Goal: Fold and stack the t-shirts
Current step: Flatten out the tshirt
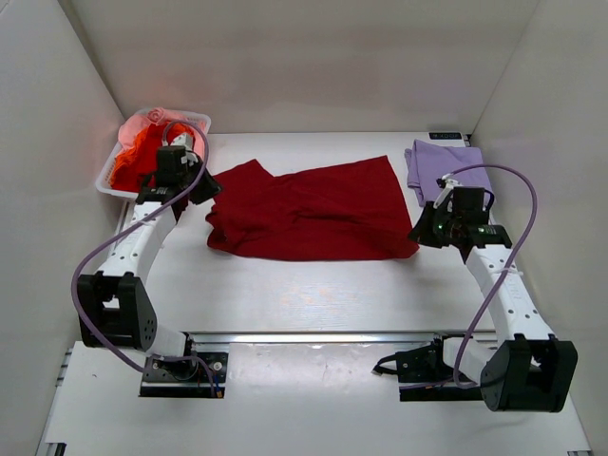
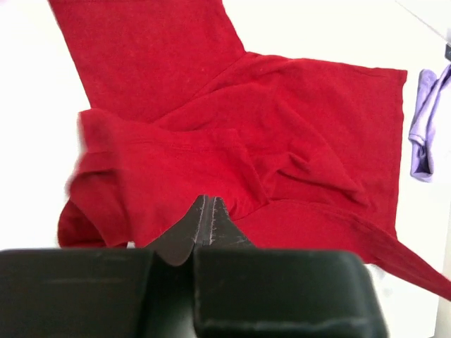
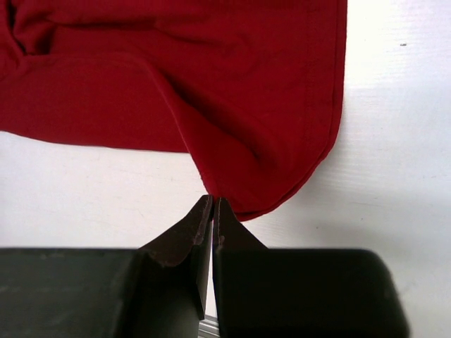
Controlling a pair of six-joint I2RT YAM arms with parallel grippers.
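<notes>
A large dark red t-shirt (image 1: 313,209) lies crumpled and partly spread in the middle of the table. My left gripper (image 1: 207,188) sits at its left edge; in the left wrist view the jaws (image 2: 208,200) are pressed together with the red cloth (image 2: 282,127) lying below their tips. My right gripper (image 1: 421,231) is at the shirt's near right corner, shut on it (image 3: 213,201), with the cloth (image 3: 176,70) tented up to the tips. A folded pale lavender t-shirt (image 1: 442,166) lies at the back right.
A white plastic basket (image 1: 104,179) stands at the back left, holding an orange-red shirt (image 1: 138,160) and a pink one (image 1: 152,119). White walls close in the left, back and right sides. A metal rail (image 1: 313,337) runs along the near edge.
</notes>
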